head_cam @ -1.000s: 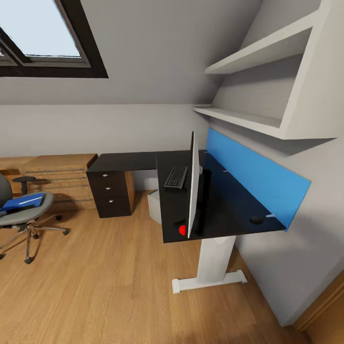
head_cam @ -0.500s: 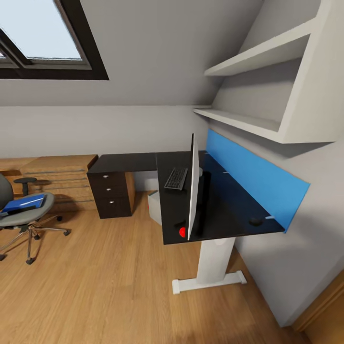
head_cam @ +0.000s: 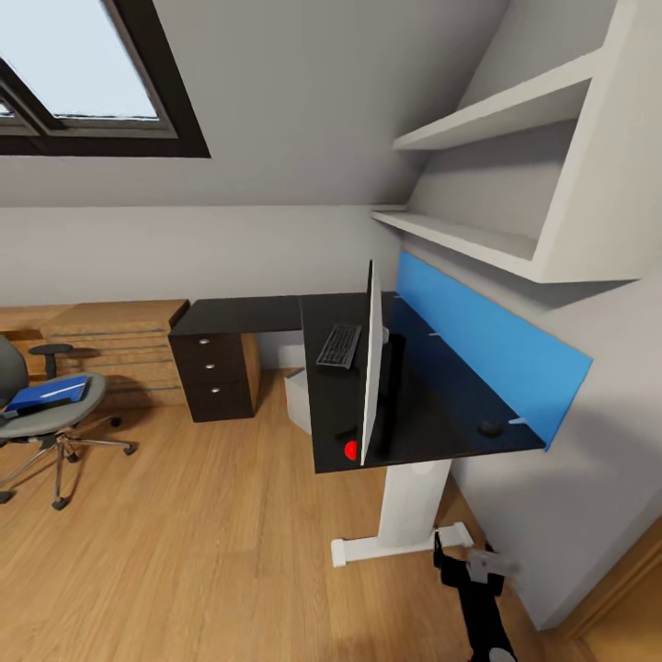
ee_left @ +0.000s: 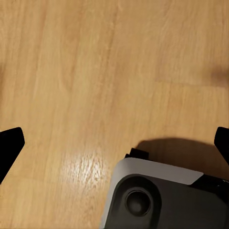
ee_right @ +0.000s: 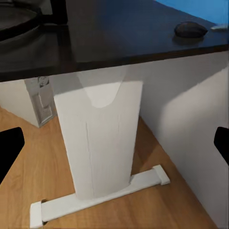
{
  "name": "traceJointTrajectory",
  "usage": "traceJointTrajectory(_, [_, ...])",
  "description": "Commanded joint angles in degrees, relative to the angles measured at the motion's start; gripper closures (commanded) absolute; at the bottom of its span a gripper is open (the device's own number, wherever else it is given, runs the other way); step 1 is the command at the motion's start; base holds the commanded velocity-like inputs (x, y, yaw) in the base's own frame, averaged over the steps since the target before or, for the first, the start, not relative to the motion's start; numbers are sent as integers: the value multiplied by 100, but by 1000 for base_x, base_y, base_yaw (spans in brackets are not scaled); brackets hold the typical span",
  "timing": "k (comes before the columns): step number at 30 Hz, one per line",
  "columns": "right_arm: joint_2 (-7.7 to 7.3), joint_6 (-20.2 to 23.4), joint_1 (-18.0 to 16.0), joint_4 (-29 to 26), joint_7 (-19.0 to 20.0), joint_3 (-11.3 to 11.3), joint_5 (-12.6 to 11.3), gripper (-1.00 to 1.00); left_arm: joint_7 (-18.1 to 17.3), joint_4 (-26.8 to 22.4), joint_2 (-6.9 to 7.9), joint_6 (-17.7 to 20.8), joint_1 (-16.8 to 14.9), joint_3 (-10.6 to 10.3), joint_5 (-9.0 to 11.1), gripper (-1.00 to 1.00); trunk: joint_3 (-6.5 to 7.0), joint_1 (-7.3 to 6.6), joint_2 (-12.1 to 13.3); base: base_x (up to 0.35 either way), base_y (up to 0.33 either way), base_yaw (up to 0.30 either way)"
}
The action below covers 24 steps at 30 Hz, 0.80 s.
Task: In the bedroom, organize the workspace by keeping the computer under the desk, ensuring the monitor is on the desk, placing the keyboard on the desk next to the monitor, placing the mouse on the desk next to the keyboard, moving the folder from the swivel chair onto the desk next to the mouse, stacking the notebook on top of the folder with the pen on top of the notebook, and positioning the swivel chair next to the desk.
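The right hand point(head_cam: 457, 550) has risen into sight below the surface point(head_cam: 441, 405), fingers wide and empty; the left hand point(ee_left: 114, 143) is wide too. The monitor point(head_cam: 370, 359) stands edge-on beside the keyboard point(head_cam: 339, 345).

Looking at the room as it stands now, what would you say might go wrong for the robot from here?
1. The wide flat black-fronted monitor stands edge-on near the front edge of the long black L-shaped desk; a careless reach for the slim dark grey keyboard could tip it.
2. The thin bright blue folder lies loose on the grey swivel chair, whose casters may roll when touched.
3. The right tool is low, close to the desk's white leg, and might strike it.
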Motion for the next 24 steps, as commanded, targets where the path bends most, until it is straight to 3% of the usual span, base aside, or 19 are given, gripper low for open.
traceJointTrajectory(1, [-29,249,-150,-65,-51,44,-69,-100,-21,2,-2,-24,-3,39,17,-100,10,-22,36,0,0,0])
traceJointTrajectory(4, [-105,1566,-957,-109,-91,29,-85,-100,-27,2,2,-27,-3,39,17,-100,28,-44,76,0,0,0])
traceJointTrajectory(6, [-120,2041,-1327,54,-98,3,-94,-100,-30,2,2,-34,-3,39,17,-100,28,-44,76,0,0,0])
traceJointTrajectory(7, [-127,2423,-1703,312,-103,-39,-103,-100,-33,2,9,-44,-3,39,14,-100,28,-44,76,0,0,0])
traceJointTrajectory(9, [-134,2706,-2078,635,-106,-97,-114,-100,-39,2,16,-53,-3,39,12,-100,28,-44,76,0,0,0])
traceJointTrajectory(10, [-141,2965,-2612,1161,-102,-222,-159,-100,-43,2,22,-63,-3,39,12,-100,28,-44,76,0,0,0])
traceJointTrajectory(12, [-141,3198,-3286,1926,-100,-447,-284,-100,-48,2,29,-81,-3,40,9,-100,28,-44,76,39,0,0])
traceJointTrajectory(19, [-151,3176,-3390,2003,-111,-498,-303,-100,-48,2,30,-76,-3,39,8,-100,28,-44,76,265,-60,0])
traceJointTrajectory(22, [-155,2968,-3391,2013,-122,-611,-304,-100,-48,2,30,-76,-3,39,3,-100,28,-44,76,311,-163,0])
traceJointTrajectory(23, [-162,2867,-3392,2038,-321,-960,-304,-100,-48,2,30,-76,-3,39,0,-100,28,-44,76,302,-194,0])
traceJointTrajectory(24, [-164,2846,-3392,2043,-378,-1033,-302,-100,-48,2,30,-76,-3,39,0,-100,28,-44,76,297,-199,0])
